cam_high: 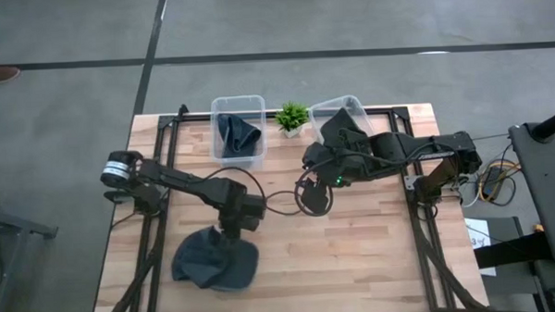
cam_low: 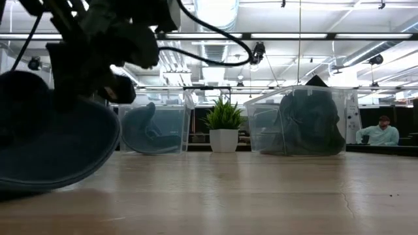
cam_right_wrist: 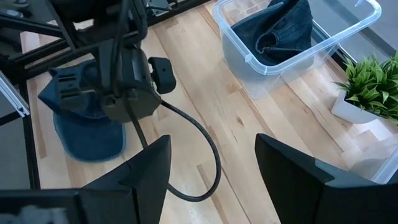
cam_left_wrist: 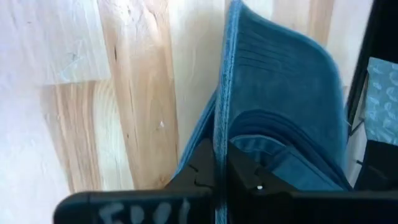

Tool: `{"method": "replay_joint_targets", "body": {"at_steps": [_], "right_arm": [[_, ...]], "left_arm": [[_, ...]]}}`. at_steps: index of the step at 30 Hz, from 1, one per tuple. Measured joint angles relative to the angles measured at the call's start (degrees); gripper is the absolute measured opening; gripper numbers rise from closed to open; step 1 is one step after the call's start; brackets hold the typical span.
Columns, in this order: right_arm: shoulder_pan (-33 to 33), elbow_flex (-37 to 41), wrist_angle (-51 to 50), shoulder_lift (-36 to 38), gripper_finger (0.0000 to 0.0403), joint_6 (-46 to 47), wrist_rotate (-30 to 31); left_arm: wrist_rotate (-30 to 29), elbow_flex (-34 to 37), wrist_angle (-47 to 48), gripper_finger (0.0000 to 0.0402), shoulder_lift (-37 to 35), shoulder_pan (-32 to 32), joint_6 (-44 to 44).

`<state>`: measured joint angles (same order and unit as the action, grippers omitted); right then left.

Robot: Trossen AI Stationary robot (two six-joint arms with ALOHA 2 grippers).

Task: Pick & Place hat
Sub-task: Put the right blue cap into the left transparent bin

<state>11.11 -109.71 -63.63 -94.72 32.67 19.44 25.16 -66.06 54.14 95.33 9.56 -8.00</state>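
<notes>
A blue-grey hat [cam_high: 214,260] is at the table's near left; it also shows in the low view [cam_low: 52,140] and the right wrist view [cam_right_wrist: 87,130]. My left gripper [cam_high: 234,222] is just above its far edge, shut on it. My right gripper [cam_high: 314,194] hangs open and empty over the table's middle; its fingers stand wide apart in the right wrist view [cam_right_wrist: 211,168]. A second blue hat [cam_high: 238,134] lies in the left clear bin [cam_high: 248,103]. A dark hat [cam_high: 341,126] lies in the right clear bin [cam_high: 350,102]. My left gripper pinches the hat's brim edge [cam_left_wrist: 219,124] between its two shut fingers [cam_left_wrist: 205,174]. The fingers come from above, pointing down, with the thin edge running between them. The hat hangs below the gripper, tilted; its lower part [cam_low: 39,186] is at the table top, touching or not I cannot tell.
A small potted plant [cam_high: 292,118] stands between the two bins at the far edge. A black cable [cam_right_wrist: 199,143] loops from my left arm over the table's middle. A black frame rail [cam_high: 157,151] runs along each side. A person [cam_low: 379,134] sits in the room behind.
</notes>
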Motion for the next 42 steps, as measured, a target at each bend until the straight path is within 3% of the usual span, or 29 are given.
{"method": "replay_joint_targets", "body": {"at_steps": [24,42], "right_arm": [[0.0,0.0,0.0,0.0,0.0226,0.4,0.0],[0.0,0.0,1.1,0.0,0.0226,0.3,-1.4]], "left_arm": [[-2.6,-14.0,14.5,0.0006,-8.7,-0.2,-4.4],[-18.2,-27.0,21.9,0.0006,-11.9,-0.2,-10.1]]}}
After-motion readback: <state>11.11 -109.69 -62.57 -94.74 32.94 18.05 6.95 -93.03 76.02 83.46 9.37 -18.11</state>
